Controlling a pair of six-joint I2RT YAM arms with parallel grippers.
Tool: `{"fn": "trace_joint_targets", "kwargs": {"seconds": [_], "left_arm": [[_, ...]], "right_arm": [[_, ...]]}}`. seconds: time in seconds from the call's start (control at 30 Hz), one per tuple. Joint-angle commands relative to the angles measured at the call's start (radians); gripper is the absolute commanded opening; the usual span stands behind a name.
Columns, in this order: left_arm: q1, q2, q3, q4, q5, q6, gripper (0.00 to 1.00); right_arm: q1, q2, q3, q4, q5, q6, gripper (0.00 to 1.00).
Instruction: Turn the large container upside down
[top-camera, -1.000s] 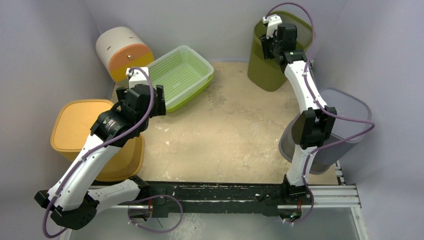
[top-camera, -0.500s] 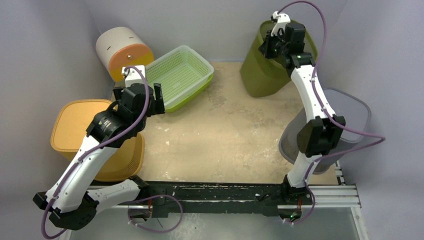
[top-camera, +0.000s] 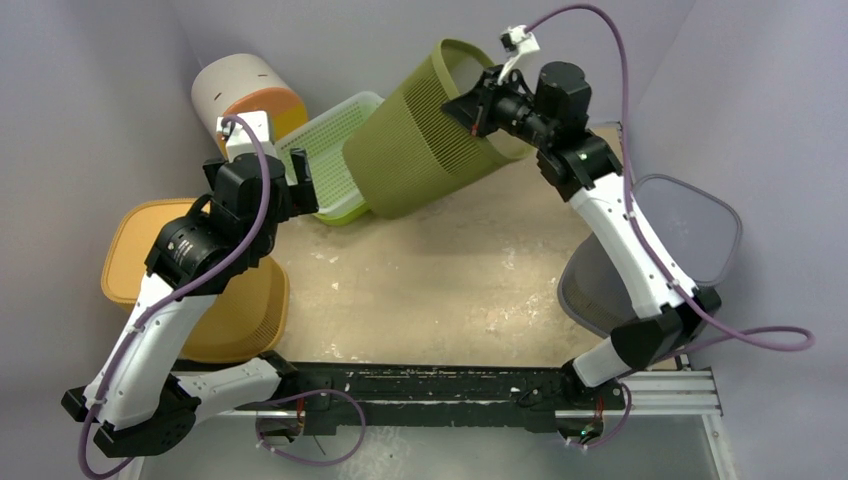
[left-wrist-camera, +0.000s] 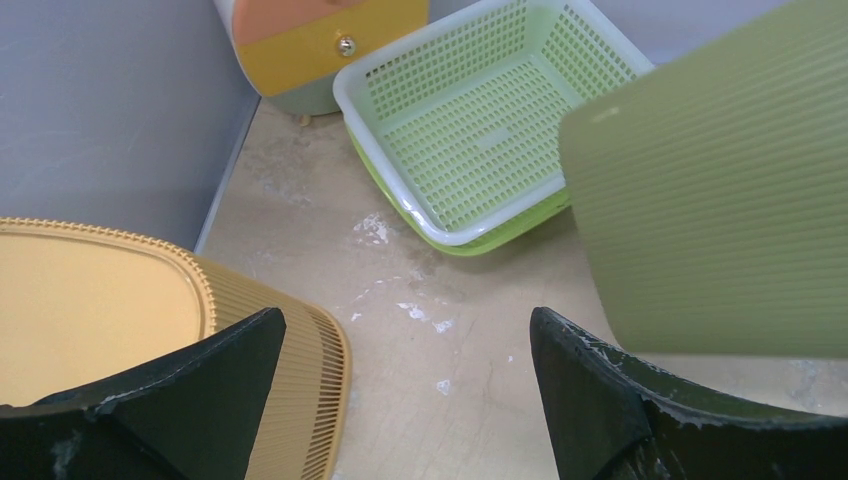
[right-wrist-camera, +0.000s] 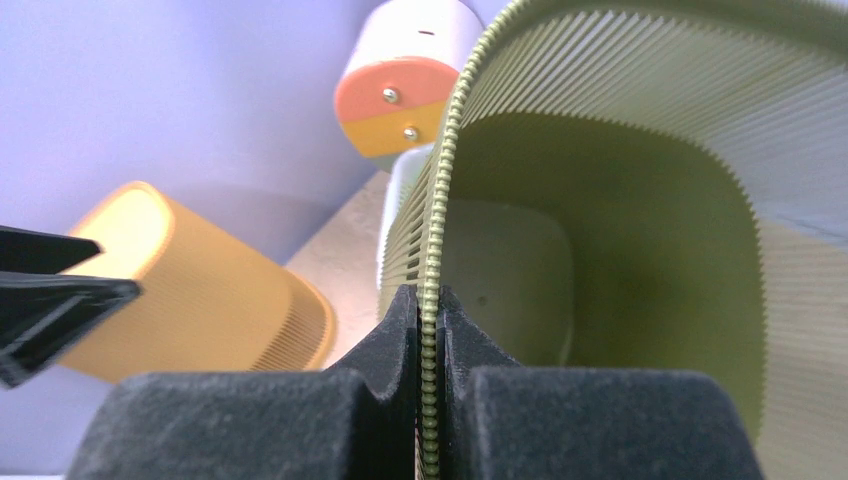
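The large container is an olive-green ribbed bin (top-camera: 420, 140). It hangs tilted on its side above the back of the table, mouth toward the right, base over the green basket. My right gripper (top-camera: 478, 108) is shut on its rim; in the right wrist view the beaded rim (right-wrist-camera: 431, 250) runs between the pads of my right gripper (right-wrist-camera: 430, 300), with the bin's inside (right-wrist-camera: 600, 230) behind. My left gripper (top-camera: 262, 180) is open and empty, left of the bin. In the left wrist view my left gripper (left-wrist-camera: 405, 320) is wide open over bare table, the bin's wall (left-wrist-camera: 720, 200) at right.
A yellow-orange bin (top-camera: 160, 260) stands upside down at the left, under my left arm. A light-green mesh basket (top-camera: 320, 165) and a white and orange cylinder (top-camera: 240, 90) are at the back left. A grey translucent bin (top-camera: 690, 230) stands at the right edge.
My right gripper lifted the olive bin from upright at the back right and swung it left, tipping it onto its side in the air. My left gripper drifted slightly left.
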Motion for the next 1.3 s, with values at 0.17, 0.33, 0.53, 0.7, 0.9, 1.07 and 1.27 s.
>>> {"fn": "trace_joint_targets", "kwargs": {"seconds": [0.17, 0.33, 0.53, 0.7, 0.9, 1.07, 1.27], "left_arm": [[-0.002, 0.000, 0.122, -0.038, -0.043, 0.029, 0.90], [-0.003, 0.016, 0.207, -0.073, -0.068, 0.039, 0.90], [-0.002, 0.018, 0.251, -0.103, -0.088, 0.038, 0.90], [-0.002, 0.018, 0.262, -0.115, -0.089, 0.036, 0.90], [-0.002, 0.025, 0.266, -0.120, -0.091, 0.036, 0.90], [-0.002, 0.028, 0.256, -0.120, -0.098, 0.036, 0.90], [-0.002, 0.033, 0.240, -0.124, -0.105, 0.032, 0.90]], "right_arm": [[0.026, -0.154, -0.124, 0.170, -0.081, 0.113, 0.00], [0.131, -0.161, -0.233, 0.232, -0.035, 0.147, 0.00], [0.321, -0.141, -0.352, 0.395, -0.011, 0.248, 0.00], [0.402, -0.144, -0.449, 0.581, -0.021, 0.362, 0.00], [0.402, -0.136, -0.606, 0.723, -0.063, 0.466, 0.00], [0.371, -0.135, -0.746, 0.781, -0.080, 0.508, 0.00], [0.274, -0.151, -0.938, 0.865, -0.101, 0.548, 0.00]]}}
